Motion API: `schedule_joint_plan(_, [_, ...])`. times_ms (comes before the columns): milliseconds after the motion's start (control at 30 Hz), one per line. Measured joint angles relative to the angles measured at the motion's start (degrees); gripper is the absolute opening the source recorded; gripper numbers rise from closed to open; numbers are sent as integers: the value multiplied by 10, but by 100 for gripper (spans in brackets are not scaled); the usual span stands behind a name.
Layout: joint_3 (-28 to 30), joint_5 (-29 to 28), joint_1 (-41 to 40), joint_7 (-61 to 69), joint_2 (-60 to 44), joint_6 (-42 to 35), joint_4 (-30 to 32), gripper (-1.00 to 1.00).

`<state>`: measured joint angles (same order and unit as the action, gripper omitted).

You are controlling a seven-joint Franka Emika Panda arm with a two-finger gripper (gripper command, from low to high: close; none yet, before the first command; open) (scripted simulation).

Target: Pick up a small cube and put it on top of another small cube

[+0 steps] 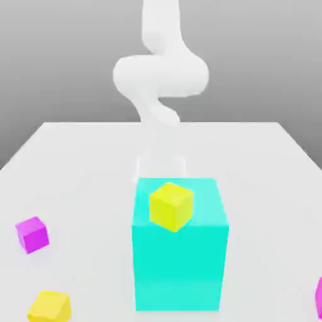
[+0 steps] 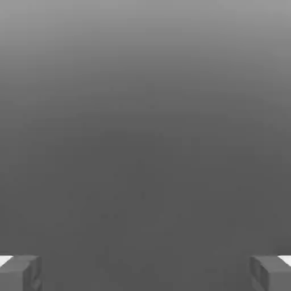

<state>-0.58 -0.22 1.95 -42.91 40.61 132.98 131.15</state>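
One small magenta cube [image 1: 31, 234] lies on the white table [image 1: 75, 157] at the exterior view's left. A second small magenta cube [image 1: 319, 299] is cut off by the exterior view's right edge. My white arm [image 1: 160, 75] comes down behind the big cyan block [image 1: 180, 258], well away from both magenta cubes. In the hand view my gripper [image 2: 145, 273] is open. Its two grey fingertips [image 2: 23, 274] stand far apart with nothing between them, against a plain grey background.
A small yellow cube [image 1: 171, 205] sits on top of the big cyan block in the middle of the table. Another yellow cube [image 1: 49, 306] lies at the front left, near the left magenta cube.
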Motion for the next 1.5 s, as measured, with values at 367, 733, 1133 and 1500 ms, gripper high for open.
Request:
schedule_joint_plan(367, [-36, -9, 78, 130, -232, 52, -29, 0])
schedule_joint_plan(733, [-81, -39, 153, 243, -461, 103, -57, 0])
schedule_joint_plan(1133, [-99, -112, 217, 304, -714, 188, -94, 0])
schedule_joint_plan(1500, [-106, -101, 213, 313, -686, 165, -88, -100])
